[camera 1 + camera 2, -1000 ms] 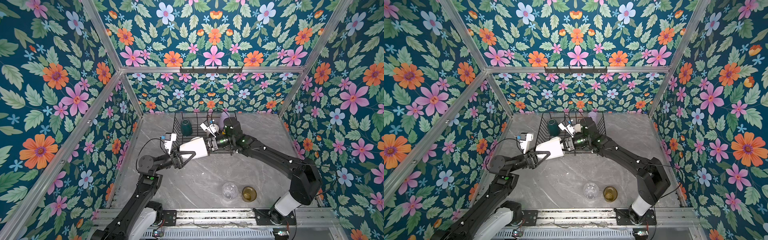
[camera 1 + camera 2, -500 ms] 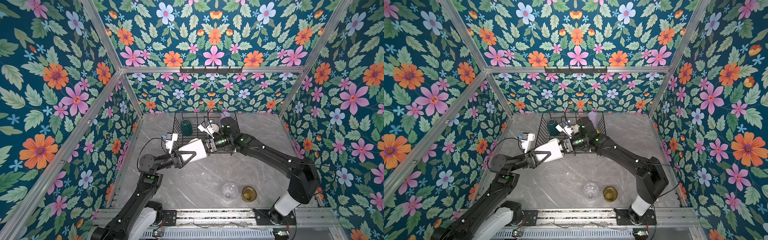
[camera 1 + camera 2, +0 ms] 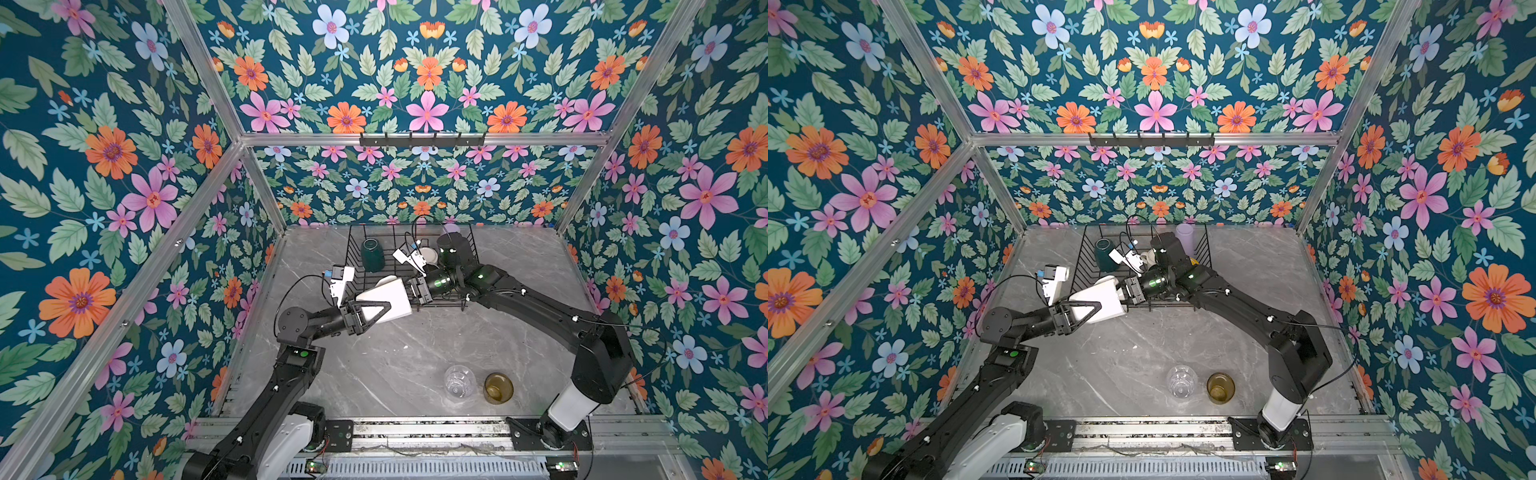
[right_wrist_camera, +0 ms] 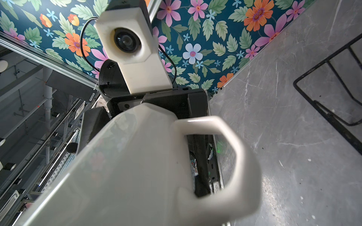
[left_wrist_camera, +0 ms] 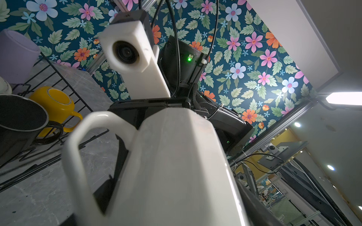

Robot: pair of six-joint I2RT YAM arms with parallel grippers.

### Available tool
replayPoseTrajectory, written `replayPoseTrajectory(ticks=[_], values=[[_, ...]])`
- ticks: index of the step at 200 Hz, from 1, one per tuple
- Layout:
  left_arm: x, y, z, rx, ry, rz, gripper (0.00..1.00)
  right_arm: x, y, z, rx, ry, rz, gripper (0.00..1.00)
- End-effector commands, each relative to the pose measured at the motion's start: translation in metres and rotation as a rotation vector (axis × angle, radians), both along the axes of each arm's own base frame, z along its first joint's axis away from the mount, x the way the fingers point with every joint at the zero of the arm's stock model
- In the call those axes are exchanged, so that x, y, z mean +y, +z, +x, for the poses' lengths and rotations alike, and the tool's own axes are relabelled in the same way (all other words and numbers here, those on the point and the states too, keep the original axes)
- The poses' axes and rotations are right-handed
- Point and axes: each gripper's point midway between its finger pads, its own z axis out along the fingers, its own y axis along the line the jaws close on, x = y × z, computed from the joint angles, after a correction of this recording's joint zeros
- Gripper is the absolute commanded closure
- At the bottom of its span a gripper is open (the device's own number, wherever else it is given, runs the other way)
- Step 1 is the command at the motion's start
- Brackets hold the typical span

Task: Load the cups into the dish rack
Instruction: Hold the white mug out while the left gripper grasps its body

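Left wrist view is filling up with the white mug [image 5: 176, 166], which is lying on its side in the air at the near corner of the dish rack [image 3: 354, 257], handle [image 5: 101, 117] turned towards the rack. The right gripper [image 3: 415, 289] is hanging over the rack's near edge with its jaws pressed together, pinching the mug by the end nearest the rack. The left gripper [image 3: 380, 305] is standing spread wide either side of the mug's body; that body is hiding the pads, so I cannot tell whether they are bearing on it. To my eye a handover is going on, and that is where trouble is waiting: if the right jaws are letting go before the left ones are pressing home, the glossy, tapering body is likely going to slide out and crack on the hard stone. The handle is hanging well above the rack's wires and is not snagging there. The right arm [image 3: 540, 307] is reaching high over the rack, where the dark green mug [image 3: 371, 255], black mug [image 5: 21, 119], yellow mug [image 5: 56, 101] and lilac tumbler [image 3: 1184, 237] are sitting. Well clear of the rack, the clear glass [image 3: 459, 382] and amber glass [image 3: 498, 387] are waiting on the grey marble tabletop [image 3: 395, 357], which is looking smooth but scratched. Floral walls [image 3: 428, 183] are closing in behind and beside the rack.
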Motion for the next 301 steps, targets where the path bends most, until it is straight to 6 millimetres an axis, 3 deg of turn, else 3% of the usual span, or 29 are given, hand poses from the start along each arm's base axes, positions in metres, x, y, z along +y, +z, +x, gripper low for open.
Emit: replayPoseTrajectory(ticks=[1,50,86,105,163,167,187,251,301], values=[[0.000,0.017,-0.008,-0.105,-0.009,-0.021,0.27,0.006,-0.014,0.003,0.021,-0.040,-0.053,1.00],[0.000,0.022,-0.006,-0.106,-0.007,-0.026,0.59,0.005,-0.017,0.007,0.028,-0.070,-0.072,1.00],[0.000,0.027,-0.004,-0.108,0.001,-0.033,0.89,0.003,-0.020,0.011,0.034,-0.095,-0.086,0.89],[0.000,0.029,-0.002,-0.105,0.008,-0.034,1.00,0.000,-0.021,0.015,0.045,-0.112,-0.087,0.83],[0.000,0.036,0.009,-0.100,0.047,-0.018,1.00,-0.012,-0.026,0.028,0.065,-0.168,-0.096,0.69],[0.000,0.037,0.009,-0.102,0.052,-0.014,1.00,-0.017,-0.013,0.025,0.043,-0.174,-0.074,0.68],[-0.001,0.037,0.018,-0.092,0.081,0.022,1.00,-0.028,-0.014,0.031,0.045,-0.210,-0.082,0.61],[0.002,0.054,0.027,-0.123,0.144,0.060,1.00,-0.076,-0.021,0.048,0.026,-0.351,-0.128,0.50],[0.001,0.052,0.033,-0.111,0.158,0.057,1.00,-0.084,-0.023,0.045,0.019,-0.372,-0.146,0.48]])
